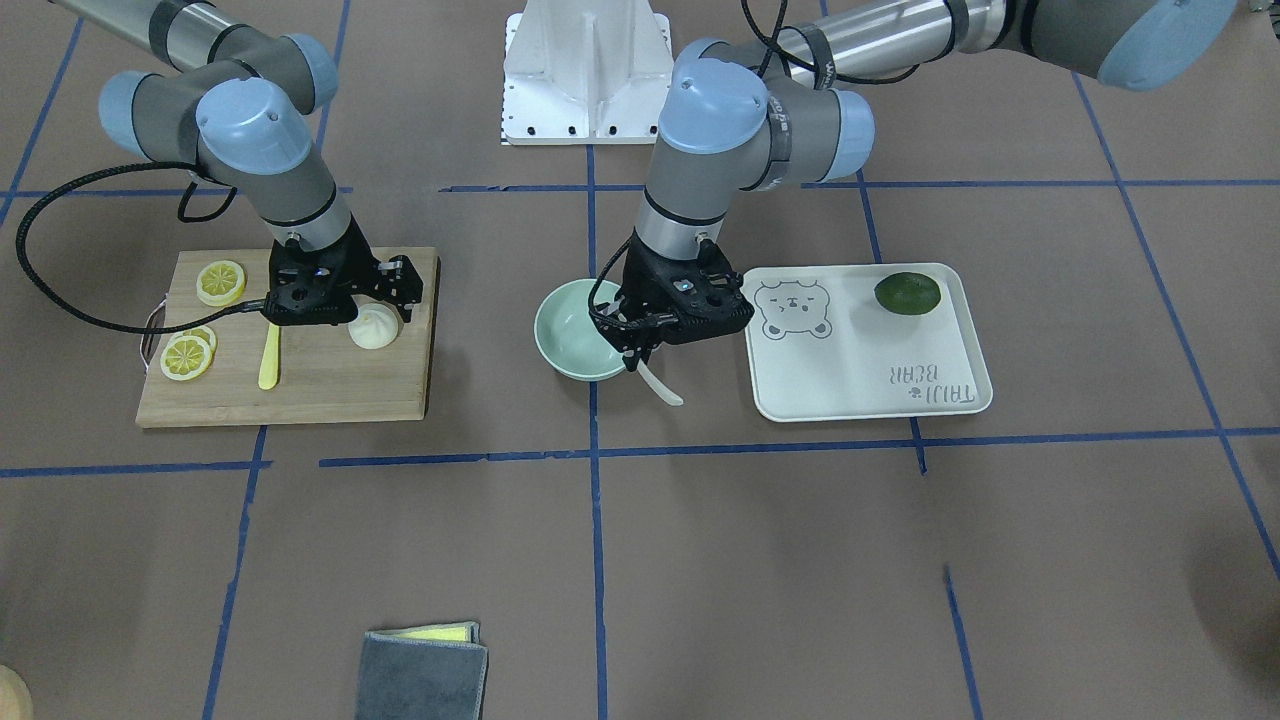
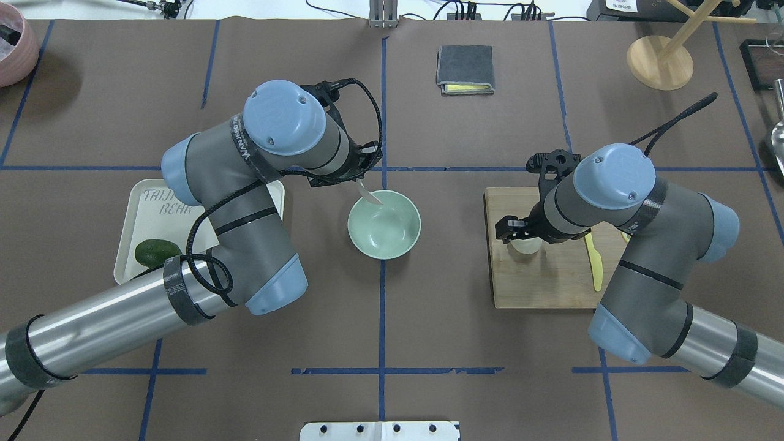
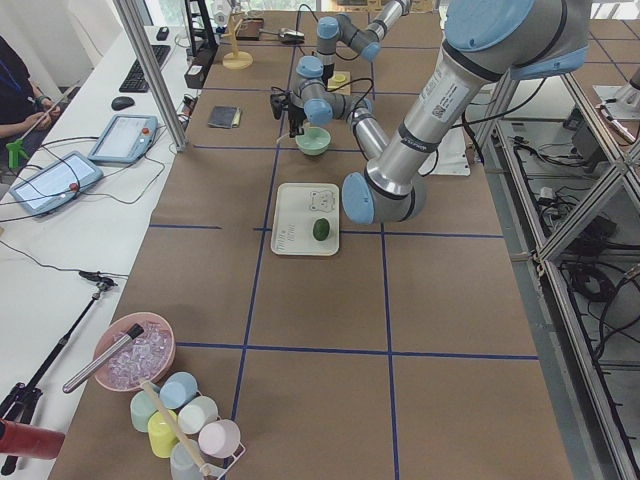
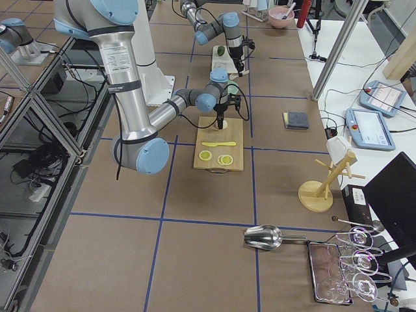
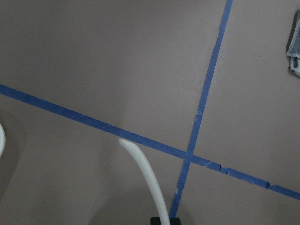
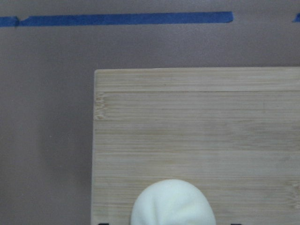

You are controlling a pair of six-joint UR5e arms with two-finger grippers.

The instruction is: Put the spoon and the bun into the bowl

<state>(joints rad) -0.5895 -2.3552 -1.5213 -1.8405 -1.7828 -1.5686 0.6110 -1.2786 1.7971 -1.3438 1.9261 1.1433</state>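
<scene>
The mint-green bowl [image 1: 572,335] stands empty mid-table, also in the overhead view [image 2: 392,236]. My left gripper [image 1: 640,352] is shut on the pale spoon [image 1: 662,385] and holds it tilted at the bowl's rim; one end reaches over the rim in the overhead view [image 2: 370,195]. The spoon's handle shows in the left wrist view [image 5: 146,176]. The white bun [image 1: 375,328] sits on the wooden cutting board [image 1: 330,385]. My right gripper [image 1: 382,312] is open, low over the bun, one finger on each side. The bun fills the lower middle of the right wrist view [image 6: 173,204].
A yellow knife [image 1: 269,358] and lemon slices [image 1: 220,282] [image 1: 187,357] lie on the board beside the bun. A white tray [image 1: 880,375] with a dark green avocado [image 1: 907,293] lies next to the bowl. A folded grey cloth [image 1: 425,672] lies at the table's far side.
</scene>
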